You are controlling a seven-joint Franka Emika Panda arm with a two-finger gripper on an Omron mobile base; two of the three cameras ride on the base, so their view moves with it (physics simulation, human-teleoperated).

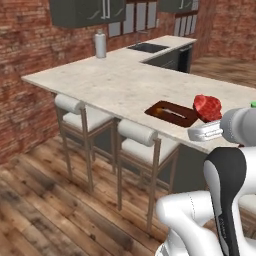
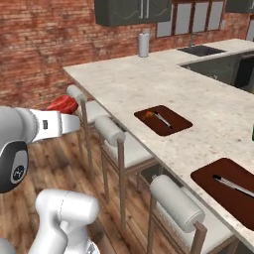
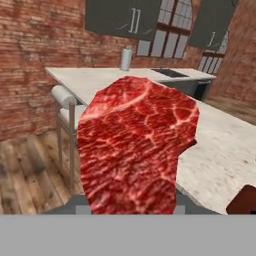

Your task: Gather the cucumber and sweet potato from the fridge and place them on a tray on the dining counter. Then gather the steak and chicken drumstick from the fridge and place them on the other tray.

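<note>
The fingers themselves are hidden behind the steak (image 3: 137, 145) in the hand view, where the red marbled slab covers the centre of the frame from top centre down to the bottom band. In the left base view the steak (image 1: 207, 107) shows at right centre, projecting from the end of the gripper (image 1: 209, 126); in the right base view the steak (image 2: 62, 105) sits at left centre, ahead of the gripper (image 2: 69, 119). The fingers are pinching the steak, held in the air in front of the worktop's edge.

Partly cut off: a small green object (image 1: 253, 104) at the right edge of the left base view, too little in frame to identify. A second tray (image 2: 230, 186) is cut by the lower right edge of the right base view.

Count: two dark brown trays, one near centre (image 2: 162, 120) and the one at lower right, each carrying a thin light streak that is hard to make out. One tray (image 1: 172, 114) shows in the left base view, just left of the steak. One white cylinder (image 1: 100, 44) stands at upper left of the worktop. One sink (image 1: 148, 48) lies at upper centre. Two stools (image 1: 82, 117) show along the worktop edge in the left base view and three in the right base view.

The worktop is pale speckled stone, L-shaped. Walls are red brick (image 2: 39, 44), the floor (image 1: 40, 210) is wood plank, and dark cabinets (image 1: 87, 12) hang at the top.
</note>
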